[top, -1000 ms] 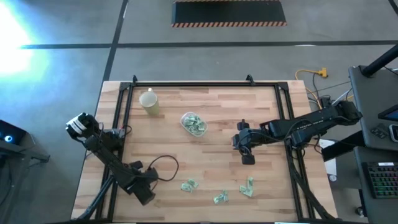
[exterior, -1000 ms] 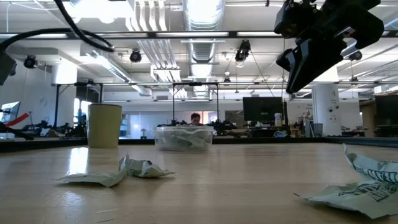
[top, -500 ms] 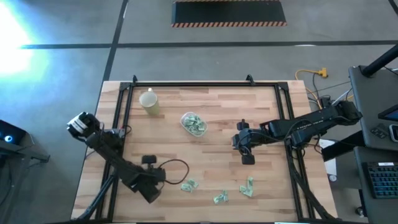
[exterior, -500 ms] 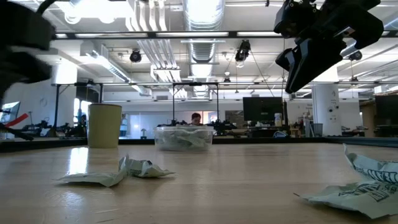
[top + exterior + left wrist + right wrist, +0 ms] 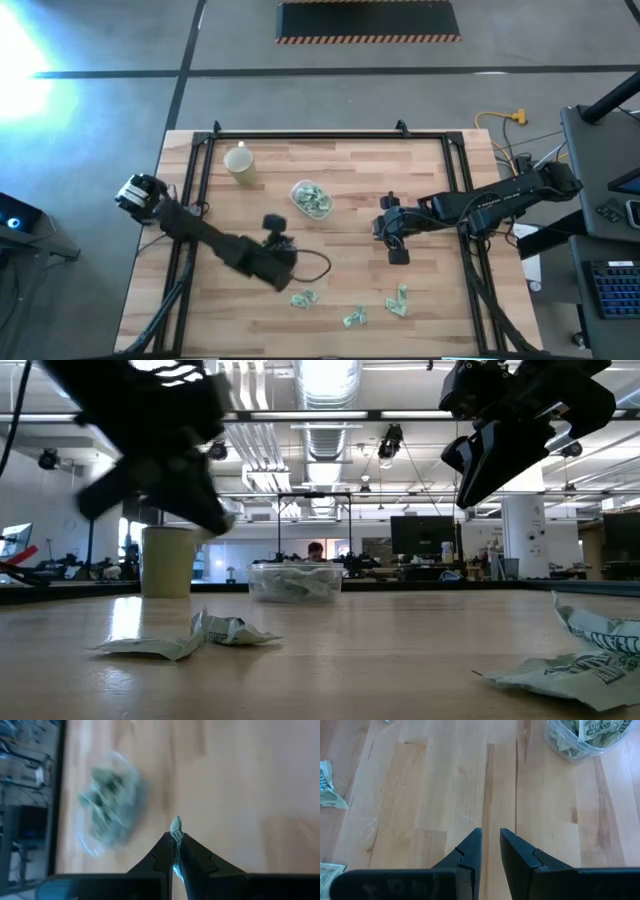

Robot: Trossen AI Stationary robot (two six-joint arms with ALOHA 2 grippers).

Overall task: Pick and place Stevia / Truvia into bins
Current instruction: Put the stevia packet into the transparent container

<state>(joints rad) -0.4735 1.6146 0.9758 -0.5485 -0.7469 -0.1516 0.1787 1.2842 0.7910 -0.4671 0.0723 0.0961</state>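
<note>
The wooden worktop (image 5: 340, 190) carries a clear round tub (image 5: 311, 198) near its middle, heaped with crumpled green-and-white sachets. The left pincer (image 5: 283, 262) hangs above bare wood near the tub, clamped on one pale sachet (image 5: 175, 826), whose end sticks out past the fingertips, its length in line with the fingers. The right pincer (image 5: 490, 841) waits over bare wood, slightly parted and holding nothing. Loose sachets (image 5: 304, 298) lie flat along the near edge.

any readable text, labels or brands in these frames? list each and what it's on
None can be read as words.
Sachets in the clear tub: dark print, too small to read.
Loose sachet on the table: print cut off and too small.
Sachet in the left gripper: no lettering visible.
Pale yellow cup: no lettering visible.
</note>
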